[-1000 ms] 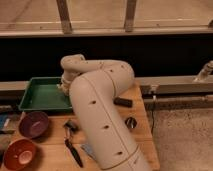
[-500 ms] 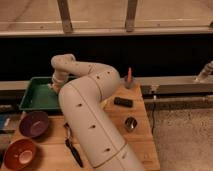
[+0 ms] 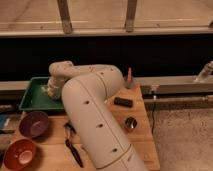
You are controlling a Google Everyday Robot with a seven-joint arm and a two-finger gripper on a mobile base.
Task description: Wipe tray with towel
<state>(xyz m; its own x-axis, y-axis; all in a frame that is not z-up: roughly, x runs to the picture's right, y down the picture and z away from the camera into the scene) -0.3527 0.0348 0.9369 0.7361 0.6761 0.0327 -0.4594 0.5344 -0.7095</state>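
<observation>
The gripper (image 3: 51, 90) is seen low inside the green tray (image 3: 34, 98), toward its right side; whether anything is clamped cannot be told. The pale towel (image 3: 46, 92) is glimpsed right at it, on the tray floor. The tray is set at the table's (image 3: 137, 137) far left corner, beyond a purple bowl (image 3: 33, 123).

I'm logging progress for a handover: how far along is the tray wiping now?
Done: the gripper is down in the green tray, toward its right side, with the whitish towel at it on the tray floor. In hand: the wipe itself, it seems. Left: probably the bare left part; how much is already wiped does not show.
</observation>
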